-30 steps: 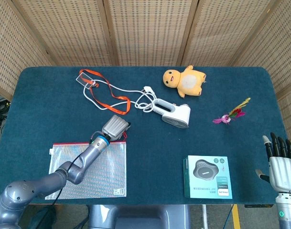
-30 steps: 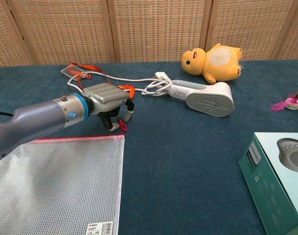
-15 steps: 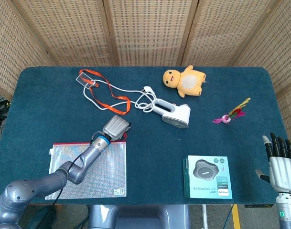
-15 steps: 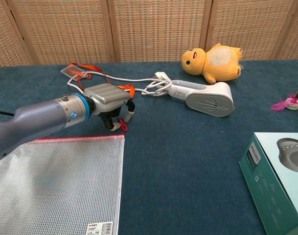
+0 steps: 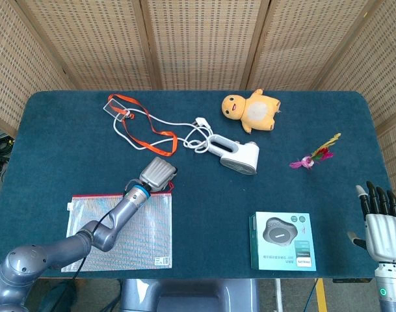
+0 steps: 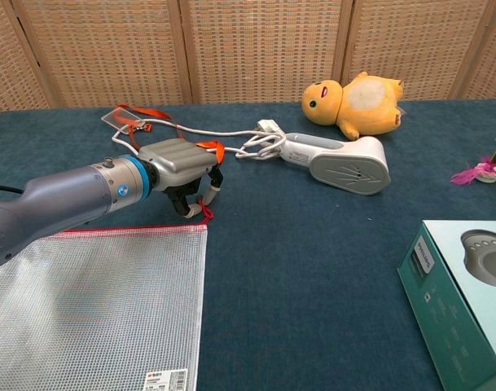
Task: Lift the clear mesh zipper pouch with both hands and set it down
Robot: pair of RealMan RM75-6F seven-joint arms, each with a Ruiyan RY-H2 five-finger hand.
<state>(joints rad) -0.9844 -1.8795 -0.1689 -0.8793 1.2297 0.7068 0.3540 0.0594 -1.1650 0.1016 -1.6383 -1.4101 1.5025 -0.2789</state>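
Left hand (image 6: 182, 175) low over the table just past the far right corner of the clear mesh zipper pouch (image 6: 93, 309), palm down, fingers curled under. Fingertips sit at the pouch's red zipper pull (image 6: 204, 211); whether they pinch it or only touch it, cannot tell from either view. Right hand (image 5: 380, 218) well away at the near right table edge, level, fingers straight and apart, holding nothing.

Pouch lies flat on the blue tabletop (image 5: 204, 195) at the near left, red zipper edge on the far side, white label at the near right corner. The left forearm crosses above it in the head view.

Handling, by judgement: thin, limp, light. Likely to sag and fold if raised from one corner only, so a hold at each end of the zipper edge looks soundest; the stiffer zipper tape gives fingers something to catch. Flat sheet on cloth offers little to get under. Film may be slick.

Beyond the left hand: orange lanyard (image 5: 145, 127) with white cable (image 5: 168, 122), white handheld appliance (image 5: 235, 153), yellow plush toy (image 5: 251, 110), feather toy (image 5: 316, 155), teal boxed device (image 5: 283, 240).
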